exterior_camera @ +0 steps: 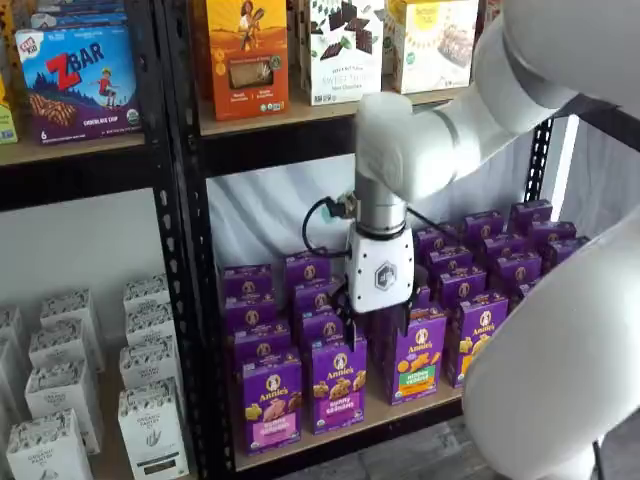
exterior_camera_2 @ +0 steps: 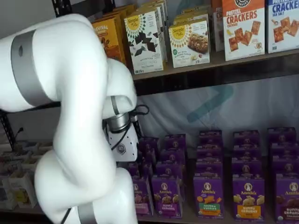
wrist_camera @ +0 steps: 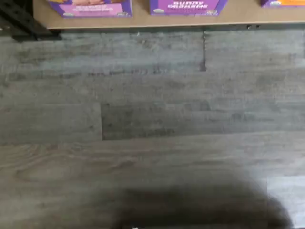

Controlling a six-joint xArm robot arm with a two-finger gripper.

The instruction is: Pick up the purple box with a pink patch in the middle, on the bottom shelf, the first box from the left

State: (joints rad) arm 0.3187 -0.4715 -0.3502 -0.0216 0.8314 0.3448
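**K:** Grey wood-plank floor [wrist_camera: 152, 119] fills most of the wrist view. Edge of the light tan wooden bottom shelf [wrist_camera: 143, 21] sits along one side, with the lower ends of purple cartons on it.

**M:** Target?

**K:** Small upright purple Annie's box with a pink band across its front [exterior_camera: 271, 400] stands at the front of the bottom shelf, at the left end of the front row, just beside the black perforated steel upright [exterior_camera: 190, 300]. The wrist view shows its pink band too [wrist_camera: 90, 8]. In a shelf view the arm hides part of it, only a sliver shows [exterior_camera_2: 140, 196].

**M:** Neighbours?

**K:** Same purple carton with a pinkish-purple band [exterior_camera: 340, 385] is right next to it, then a purple carton with a green-and-orange front [exterior_camera: 418, 358]. More purple cartons are stacked behind in rows.

**M:** Gripper?

**K:** White-bodied gripper [exterior_camera: 378, 325] hangs in front of the second row, above the front row, touching no box. Black fingers blend into the cartons, but the jaws stand fully spread, nothing between them. In a shelf view the white arm [exterior_camera_2: 70, 116] hides the fingers.
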